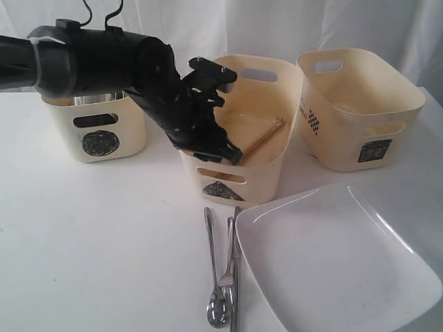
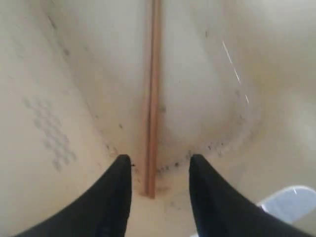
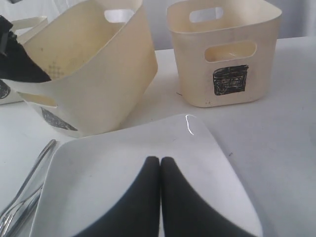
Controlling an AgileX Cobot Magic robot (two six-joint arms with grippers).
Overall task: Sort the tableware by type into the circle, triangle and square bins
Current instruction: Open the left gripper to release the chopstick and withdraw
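You've got three bins, circle bin (image 1: pixel 131 135), triangle bin (image 1: pixel 266 176) and square bin (image 1: pixel 346 142): all cream plastic, smooth, low sheen. Triangle bin floor in your left wrist view: scuffed, dark specks. Chopsticks (image 1: pixel 263 138) (image 2: pixel 153 98): bare wood, matt. Plate (image 1: pixel 332 263): white, glossy, sharp highlights near rim. Spoon (image 1: pixel 218 311), fork (image 1: pixel 227 277), knife (image 1: pixel 236 277): polished metal, bright. Left gripper (image 2: pixel 160 158) and right gripper (image 3: pixel 160 159): fingers black, smooth, matt. Table (image 1: pixel 104 235): white, matt. Backdrop (image 1: pixel 277 24): white cloth, soft folds.

triangle bin (image 1: pixel 266 176): left arm (image 1: pixel 97 62) blocks mouth | table (image 1: pixel 104 242) front-left: open | square bin (image 1: pixel 339 131): seemingly unobstructed
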